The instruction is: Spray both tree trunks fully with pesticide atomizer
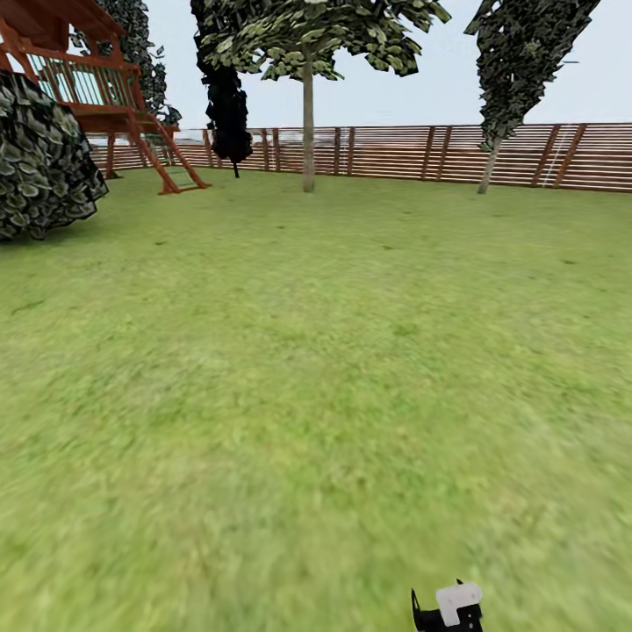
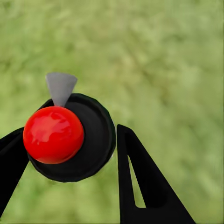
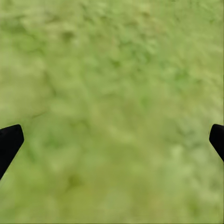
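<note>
A wide grass floor fills the garden up to a brown slatted fence at the back. Two trees with pale bare trunks stand near that fence: one tree at the middle with a straight upright trunk, and a second tree further right, its trunk leaning. Between the middle tree and a red-brown wooden play frame at the far left stands one thin-stemmed tree with black leaves, and one large dark bush sits at the left edge. At the lower edge of the head view, right of centre, the right gripper shows as a small dark body with a pale grey part. In the left wrist view the left gripper is clamped on the bottle, seen there from above as one round black body with one red ball-like top and one grey wedge-shaped nozzle, two black fingers on either side of it, grass beneath. In the right wrist view the right gripper has its two black fingertips spread wide apart over blurry grass, nothing between them.
</note>
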You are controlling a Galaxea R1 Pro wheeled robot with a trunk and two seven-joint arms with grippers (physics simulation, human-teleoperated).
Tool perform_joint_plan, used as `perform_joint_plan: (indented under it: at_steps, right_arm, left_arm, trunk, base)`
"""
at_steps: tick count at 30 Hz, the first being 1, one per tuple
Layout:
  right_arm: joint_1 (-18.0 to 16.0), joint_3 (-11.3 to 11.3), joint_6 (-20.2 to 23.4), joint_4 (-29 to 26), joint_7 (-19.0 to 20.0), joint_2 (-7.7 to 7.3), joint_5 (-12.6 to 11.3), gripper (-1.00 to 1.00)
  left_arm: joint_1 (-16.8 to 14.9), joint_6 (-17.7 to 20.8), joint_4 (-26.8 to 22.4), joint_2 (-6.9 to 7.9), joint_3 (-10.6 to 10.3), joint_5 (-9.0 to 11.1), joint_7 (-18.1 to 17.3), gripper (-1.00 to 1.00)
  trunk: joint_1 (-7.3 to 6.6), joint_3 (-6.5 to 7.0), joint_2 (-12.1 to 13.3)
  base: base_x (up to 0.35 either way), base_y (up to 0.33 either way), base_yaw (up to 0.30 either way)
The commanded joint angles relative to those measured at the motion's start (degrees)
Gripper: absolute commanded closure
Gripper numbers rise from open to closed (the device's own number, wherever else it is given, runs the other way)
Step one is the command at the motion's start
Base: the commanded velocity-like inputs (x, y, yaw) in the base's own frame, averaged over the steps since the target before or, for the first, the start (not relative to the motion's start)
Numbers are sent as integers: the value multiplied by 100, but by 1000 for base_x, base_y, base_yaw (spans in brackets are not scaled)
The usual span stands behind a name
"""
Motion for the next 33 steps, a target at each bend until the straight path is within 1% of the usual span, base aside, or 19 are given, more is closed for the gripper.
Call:
perform_joint_plan:
  at_steps: [1, 33]
  right_arm:
    - [-4, -43, -16, 7, -26, -2, 61, -100]
    - [-4, -43, -16, 7, -26, 0, 61, -100]
  left_arm:
    - [-4, -19, 6, -1, 26, -23, -3, 100]
    - [-4, -19, 9, -1, 25, -23, -3, 100]
  trunk:
    - [2, -5, -2]
    - [2, -5, -2]
  base:
    - [321, 99, 0]
    - [321, 99, 0]
